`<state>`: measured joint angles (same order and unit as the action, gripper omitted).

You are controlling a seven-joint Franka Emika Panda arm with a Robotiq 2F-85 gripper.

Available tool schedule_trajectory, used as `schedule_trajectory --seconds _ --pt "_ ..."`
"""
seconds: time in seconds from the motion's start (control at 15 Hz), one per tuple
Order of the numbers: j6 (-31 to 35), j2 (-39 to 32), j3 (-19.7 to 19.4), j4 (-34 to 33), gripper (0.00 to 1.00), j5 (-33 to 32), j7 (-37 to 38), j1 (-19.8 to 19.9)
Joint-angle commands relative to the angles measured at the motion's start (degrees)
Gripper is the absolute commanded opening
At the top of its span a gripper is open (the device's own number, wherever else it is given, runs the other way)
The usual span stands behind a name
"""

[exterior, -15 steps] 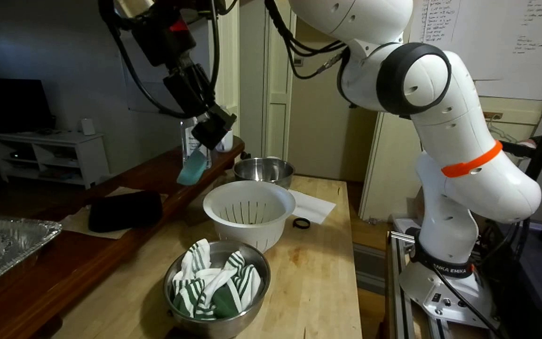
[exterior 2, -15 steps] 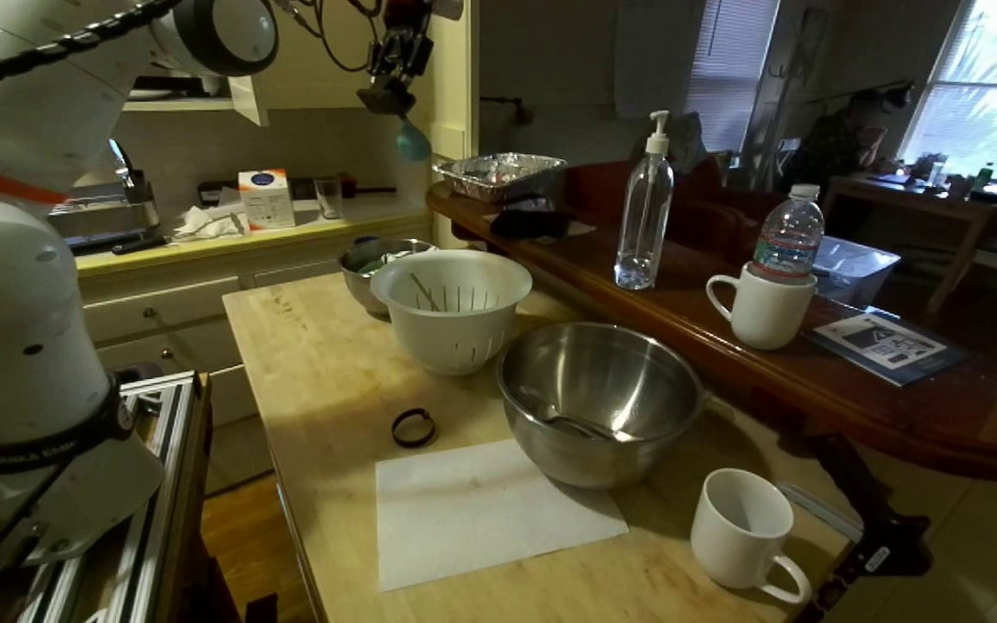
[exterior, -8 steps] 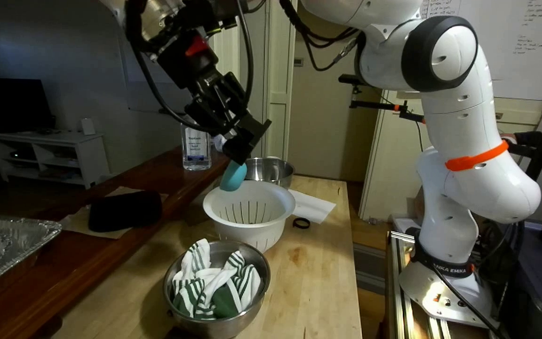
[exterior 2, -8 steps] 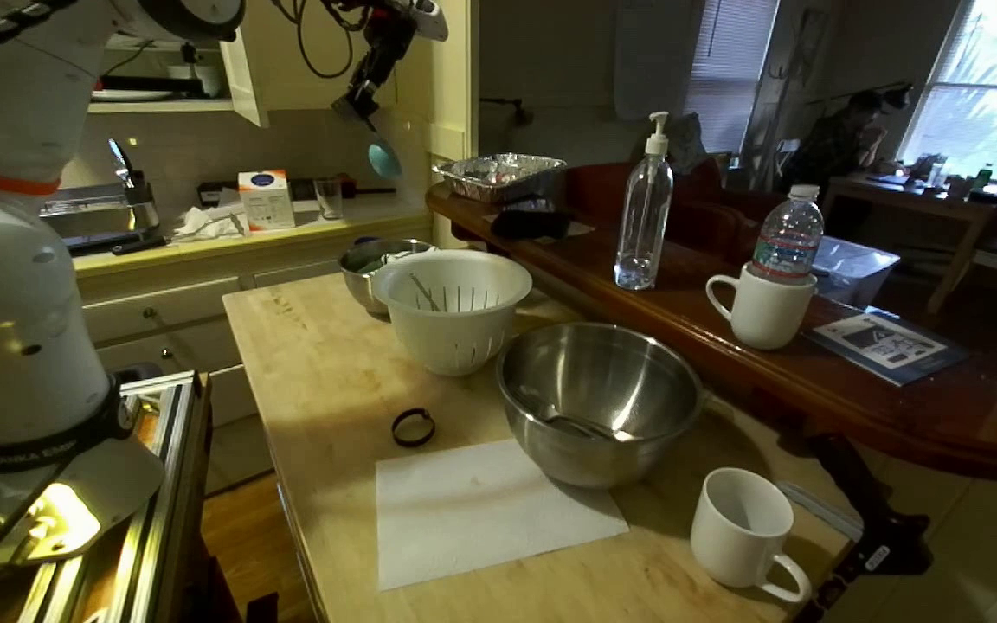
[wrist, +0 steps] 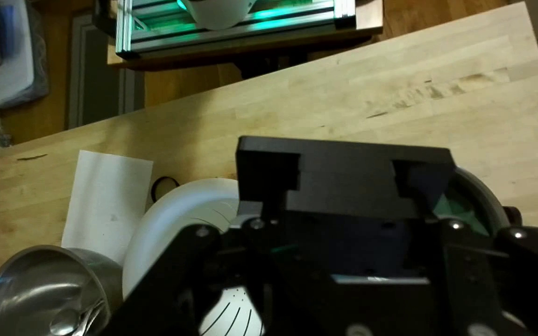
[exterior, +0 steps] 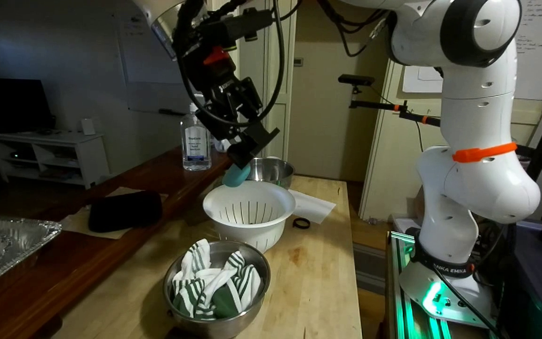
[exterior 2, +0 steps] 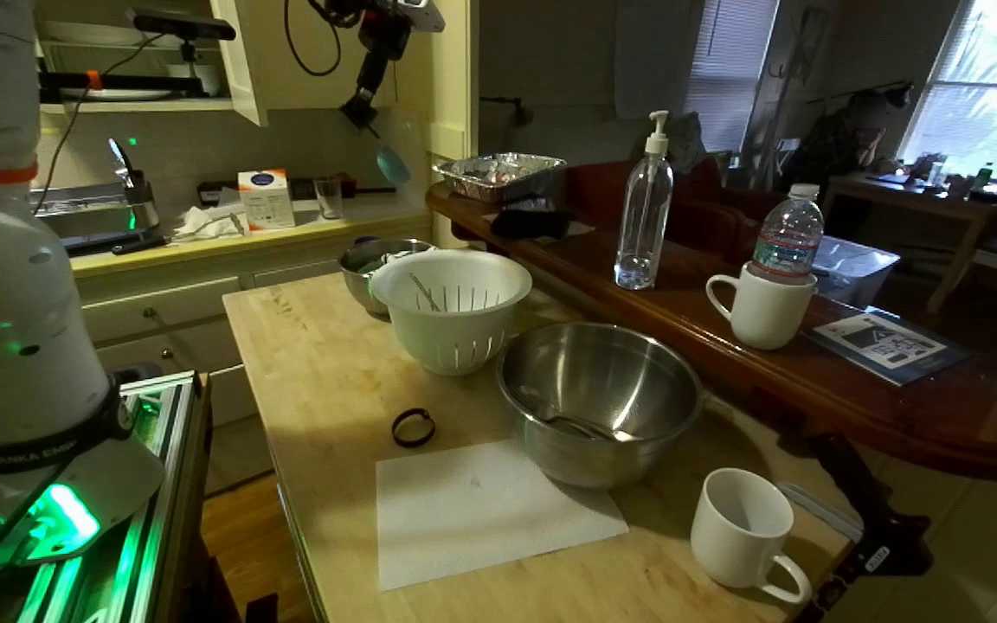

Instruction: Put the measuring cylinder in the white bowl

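The measuring cylinder is a teal cup-like piece point(exterior: 236, 176) hanging tilted below my gripper point(exterior: 251, 145). In an exterior view the teal piece point(exterior 2: 392, 164) hangs on a thin dark stem from the fingertips of the gripper point(exterior 2: 359, 112), well above the table. My gripper is shut on it. The white bowl point(exterior: 252, 235) with slotted sides stands on the table, below the held piece; it also shows in an exterior view point(exterior 2: 451, 342). In the wrist view the white bowl point(wrist: 157, 228) lies below and left of the gripper point(wrist: 346, 179), which hides the teal piece there.
A steel bowl point(exterior: 219, 325) with striped cloth stands beside the white bowl. A plain steel bowl point(exterior 2: 598, 459) stands on its other side. A raised wooden ledge point(exterior: 172, 207) with a pump bottle point(exterior: 196, 146) runs alongside. A mug point(exterior 2: 736, 536) is near the table end.
My gripper has moved with the teal piece, lower and toward the bowls; its tilt has changed. The arm has folded back. The base light has turned from dark to white, then green.
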<state>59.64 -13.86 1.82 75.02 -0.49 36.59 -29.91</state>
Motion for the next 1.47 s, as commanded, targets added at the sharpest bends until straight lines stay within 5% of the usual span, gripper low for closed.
schedule_trajectory --seconds 0.0,0.13,0.2,0.8,1.4 --pt "0.9 1.1 4.0 1.2 0.60 -0.6 0.6 3.5" --pt "1.8 2.7 4.1 3.2 0.60 -0.5 0.6 3.8" --pt "1.8 2.9 4.2 3.5 0.35 -0.5 0.6 3.8" --pt "21.5 15.8 5.4 29.4 0.35 -0.9 -21.5 15.0" --pt "29.1 21.4 4.2 43.3 0.35 -1.6 -26.7 22.2"
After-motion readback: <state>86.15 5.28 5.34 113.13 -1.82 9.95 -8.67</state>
